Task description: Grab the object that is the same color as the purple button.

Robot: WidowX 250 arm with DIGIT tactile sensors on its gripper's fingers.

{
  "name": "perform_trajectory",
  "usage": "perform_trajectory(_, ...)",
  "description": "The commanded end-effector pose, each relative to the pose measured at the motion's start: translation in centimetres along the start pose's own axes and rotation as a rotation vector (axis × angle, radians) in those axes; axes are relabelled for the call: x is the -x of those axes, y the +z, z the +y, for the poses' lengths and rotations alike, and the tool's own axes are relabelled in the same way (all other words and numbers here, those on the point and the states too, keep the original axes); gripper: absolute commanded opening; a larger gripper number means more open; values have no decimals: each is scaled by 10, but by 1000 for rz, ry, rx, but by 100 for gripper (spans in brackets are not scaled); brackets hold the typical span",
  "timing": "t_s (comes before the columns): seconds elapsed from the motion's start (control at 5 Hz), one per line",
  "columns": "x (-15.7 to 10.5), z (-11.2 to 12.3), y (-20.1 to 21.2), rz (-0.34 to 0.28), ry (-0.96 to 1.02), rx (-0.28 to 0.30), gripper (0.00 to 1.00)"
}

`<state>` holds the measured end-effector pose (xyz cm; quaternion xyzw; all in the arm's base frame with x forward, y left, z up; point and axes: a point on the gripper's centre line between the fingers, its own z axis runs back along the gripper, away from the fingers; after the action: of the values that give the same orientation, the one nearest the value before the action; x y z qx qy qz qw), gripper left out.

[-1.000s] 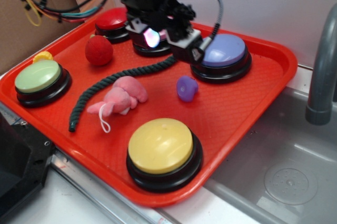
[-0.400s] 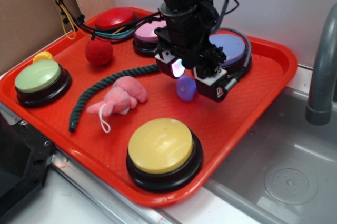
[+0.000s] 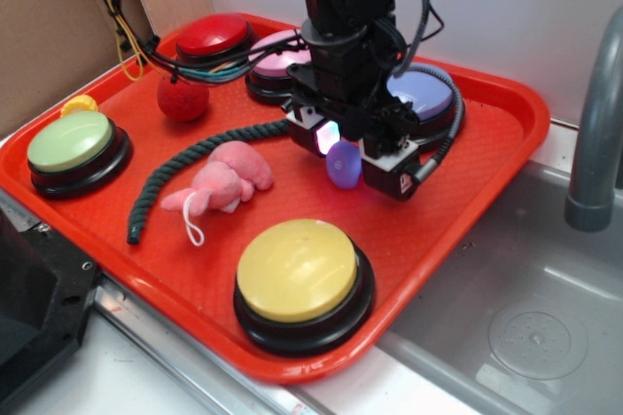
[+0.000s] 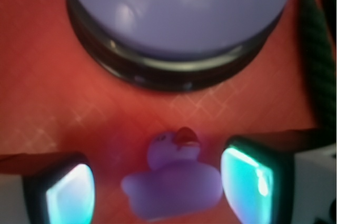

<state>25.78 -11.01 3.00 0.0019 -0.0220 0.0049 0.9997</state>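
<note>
Gripper (image 4: 158, 187) open, fingers either side of purple duck (image 4: 172, 184) | duck sits between them, closer to right finger (wrist view) | purple button (image 4: 176, 11) just beyond.

Purple duck (image 4: 174, 184) lying on its side beside purple button (image 4: 176, 11)

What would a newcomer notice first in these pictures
The black gripper with glowing jaws, lowered open around a small purple duck mid-tray. Just beyond the duck sits the purple button. A big yellow button stands at the red tray's near edge.
</note>
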Motion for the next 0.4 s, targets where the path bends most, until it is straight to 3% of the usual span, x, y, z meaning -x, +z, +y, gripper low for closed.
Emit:
perform_trajectory(0.0, -9, 7, 8, -23, 46, 27, 0)
perform_trajectory(0.2, -8, 13, 20, -36, 64, 29, 0)
